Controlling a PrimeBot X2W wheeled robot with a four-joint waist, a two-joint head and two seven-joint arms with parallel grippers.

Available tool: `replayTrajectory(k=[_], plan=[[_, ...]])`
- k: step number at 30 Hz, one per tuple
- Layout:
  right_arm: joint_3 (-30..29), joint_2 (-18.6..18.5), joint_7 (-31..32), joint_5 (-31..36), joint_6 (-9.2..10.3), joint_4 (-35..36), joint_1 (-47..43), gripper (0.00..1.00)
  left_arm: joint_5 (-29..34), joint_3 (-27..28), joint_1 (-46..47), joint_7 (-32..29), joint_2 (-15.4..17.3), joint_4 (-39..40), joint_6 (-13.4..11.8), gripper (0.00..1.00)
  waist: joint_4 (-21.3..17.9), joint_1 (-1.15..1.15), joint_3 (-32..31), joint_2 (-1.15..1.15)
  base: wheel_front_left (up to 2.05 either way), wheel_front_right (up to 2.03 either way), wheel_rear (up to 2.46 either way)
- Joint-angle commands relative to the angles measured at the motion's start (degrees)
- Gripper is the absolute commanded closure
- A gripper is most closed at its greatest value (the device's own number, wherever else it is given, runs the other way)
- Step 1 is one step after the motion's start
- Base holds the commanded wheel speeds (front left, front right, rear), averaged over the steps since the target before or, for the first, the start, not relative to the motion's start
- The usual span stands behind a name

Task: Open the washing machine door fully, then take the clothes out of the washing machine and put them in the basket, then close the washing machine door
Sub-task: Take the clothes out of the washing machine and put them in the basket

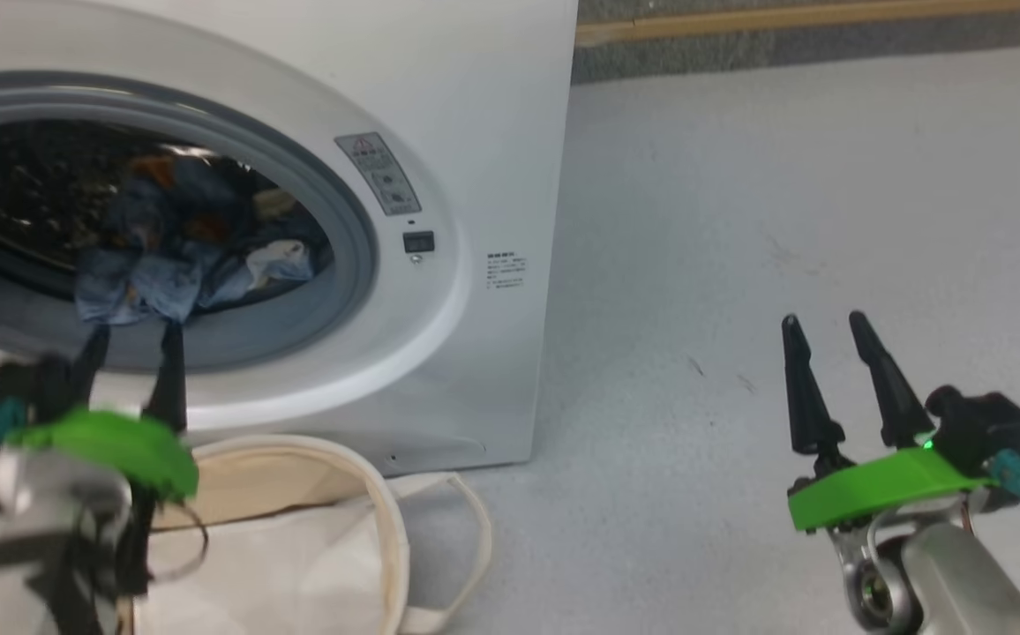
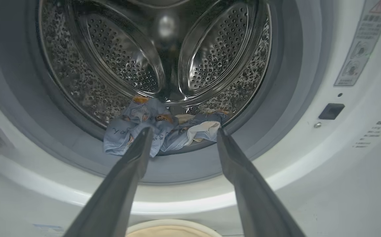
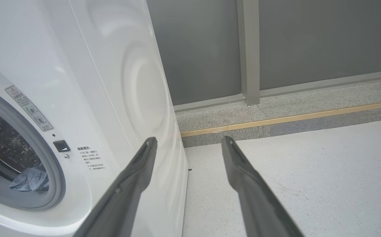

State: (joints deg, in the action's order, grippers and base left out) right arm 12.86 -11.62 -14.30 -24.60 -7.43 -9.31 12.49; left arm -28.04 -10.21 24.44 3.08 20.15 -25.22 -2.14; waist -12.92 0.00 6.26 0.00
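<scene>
One of three steps looks done: the washing machine (image 1: pixel 475 176) has its mouth uncovered, its drum (image 2: pixel 118 59) bare to view. The basket (image 1: pixel 298 476) sits on the floor (image 1: pixel 739 220) right in front of the washing machine, below its mouth, with no patterned cloth to be seen in it. The clothes (image 1: pixel 183 256) lie bunched at the drum's front, lapping onto the grey gasket (image 1: pixel 356 238). The left gripper (image 1: pixel 135 331) hovers just before the washing machine's mouth, fingers spread and empty, aimed at the bundle. The right gripper (image 1: pixel 824 319) hangs well to the right of the washing machine, fingers spread, holding nothing. Unloading and shutting remain. Nothing blocks the reach, though the gasket lip may snag cloth.
</scene>
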Motion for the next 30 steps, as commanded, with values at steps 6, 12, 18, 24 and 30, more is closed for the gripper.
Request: replayTrajectory(k=[6,12,18,24,30], plan=[[0.2,-0.8,-0.7,-0.4,-0.06,3.1,3.4,0.0,4.2,-0.6,14.6,-5.5,3.3,-5.4,-2.4,0.0,-2.1,0.0,5.8,0.0,0.0,0.0,0.0],[-0.4,-0.4,-0.7,-0.5,-0.06,3.7,4.9,0.0,8.2,-3.0,26.4,-10.2,3.9,-15.8,-5.6,0.0,-4.2,0.0,10.6,0.0,0.0,0.0,0.0],[-1.3,-0.2,-0.7,-0.6,-0.06,4.2,5.8,0.0,10.0,-5.1,35.0,-11.5,3.2,-24.9,-5.2,0.0,-5.4,0.0,14.3,0.0,0.0,0.0,0.0],[-1.8,0.1,-0.7,-0.5,-0.06,5.0,6.8,0.0,11.0,-6.7,41.7,-11.9,2.1,-32.4,-4.9,0.0,-5.5,0.0,17.5,0.0,0.0,0.0,0.0],[-2.2,0.3,-0.7,-0.6,-0.06,5.5,7.5,0.0,10.6,-8.1,46.7,-12.6,-0.7,-37.7,-1.9,0.0,-4.9,0.0,20.1,0.0,0.0,0.0,0.0]])
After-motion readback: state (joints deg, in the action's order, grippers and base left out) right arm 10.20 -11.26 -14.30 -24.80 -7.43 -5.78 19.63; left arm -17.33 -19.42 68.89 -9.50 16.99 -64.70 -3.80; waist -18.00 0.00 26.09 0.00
